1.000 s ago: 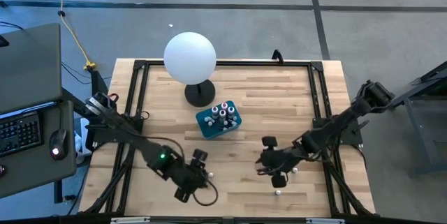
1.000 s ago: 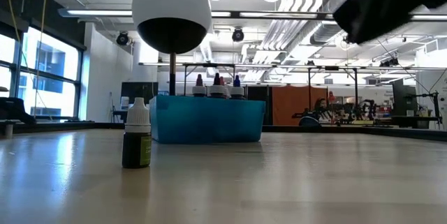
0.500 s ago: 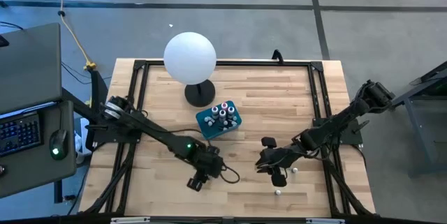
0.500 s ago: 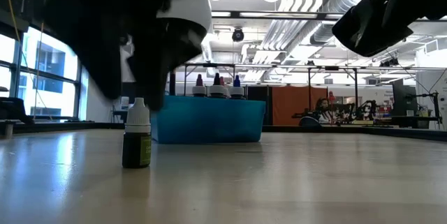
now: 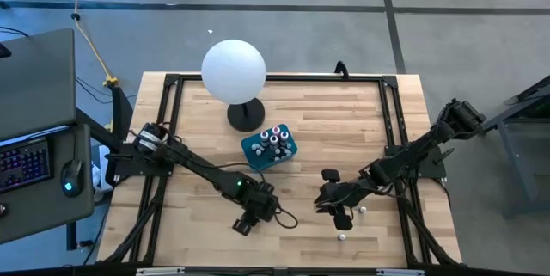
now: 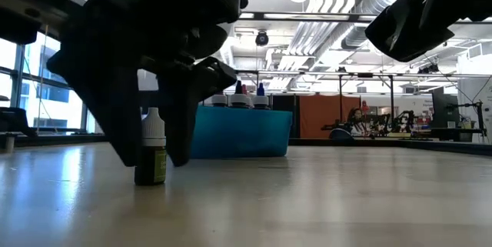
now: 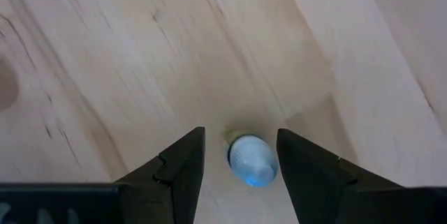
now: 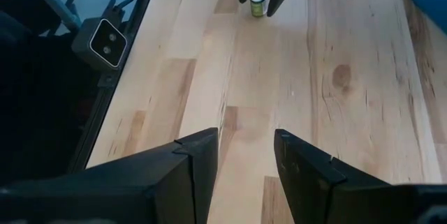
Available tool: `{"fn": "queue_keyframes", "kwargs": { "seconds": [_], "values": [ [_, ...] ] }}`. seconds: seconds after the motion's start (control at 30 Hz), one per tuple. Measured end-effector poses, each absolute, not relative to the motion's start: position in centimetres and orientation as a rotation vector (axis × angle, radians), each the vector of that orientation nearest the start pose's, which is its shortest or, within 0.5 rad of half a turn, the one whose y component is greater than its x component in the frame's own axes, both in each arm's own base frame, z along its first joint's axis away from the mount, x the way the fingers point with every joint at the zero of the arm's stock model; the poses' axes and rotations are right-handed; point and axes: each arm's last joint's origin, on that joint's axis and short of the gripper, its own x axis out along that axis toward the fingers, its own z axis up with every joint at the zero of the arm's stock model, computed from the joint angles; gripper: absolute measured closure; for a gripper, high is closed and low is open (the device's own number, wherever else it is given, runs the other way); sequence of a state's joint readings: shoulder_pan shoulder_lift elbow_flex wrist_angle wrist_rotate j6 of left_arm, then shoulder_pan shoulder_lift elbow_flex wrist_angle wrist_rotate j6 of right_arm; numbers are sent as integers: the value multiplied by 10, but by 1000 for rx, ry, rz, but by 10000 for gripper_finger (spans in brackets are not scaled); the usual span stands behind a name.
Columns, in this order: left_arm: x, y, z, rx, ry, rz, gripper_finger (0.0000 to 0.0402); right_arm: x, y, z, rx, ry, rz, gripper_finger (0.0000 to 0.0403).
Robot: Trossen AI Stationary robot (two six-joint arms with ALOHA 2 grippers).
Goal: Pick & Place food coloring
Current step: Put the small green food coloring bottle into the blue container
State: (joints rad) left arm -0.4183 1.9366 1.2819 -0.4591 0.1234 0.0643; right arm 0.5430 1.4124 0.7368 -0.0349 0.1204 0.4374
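Item: dropper bottle (image 6: 151, 148) of food coloring, dark body, white cap, standing upright on the counter (image 5: 344, 121), lower centre-left of the high view; long axis vertical.

Left hand (image 6: 151, 143): directly above, fingers partly open, one down each side of the bottle, no contact visible. The wrist view shows the cap centred in the gap.

Right hand (image 5: 341, 205): lower right of the high view, well apart, partly open, holding nothing.

Judgement: the left hand is nearer; closing should suffice.

Teal box (image 5: 269, 147): centre, holds further bottles.
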Motion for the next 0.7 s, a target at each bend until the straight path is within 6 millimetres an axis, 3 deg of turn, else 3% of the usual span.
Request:
{"fn": "queue_keyframes", "kwargs": {
  "seconds": [0.17, 0.47, 0.57, 0.7],
  "values": [
    [353, -160, 162, 234, 1102, -519, 241, 242, 142, 195, 181, 748, 248, 269],
    [352, -160, 162, 313, 1087, -563, 346, 242, 142, 195, 181, 748, 248, 269],
    [345, -155, 173, 431, 1098, -527, 351, 242, 142, 195, 181, 749, 248, 269],
    [340, -145, 202, 585, 1153, -333, 329, 242, 142, 195, 181, 746, 246, 269]
  ]
}}
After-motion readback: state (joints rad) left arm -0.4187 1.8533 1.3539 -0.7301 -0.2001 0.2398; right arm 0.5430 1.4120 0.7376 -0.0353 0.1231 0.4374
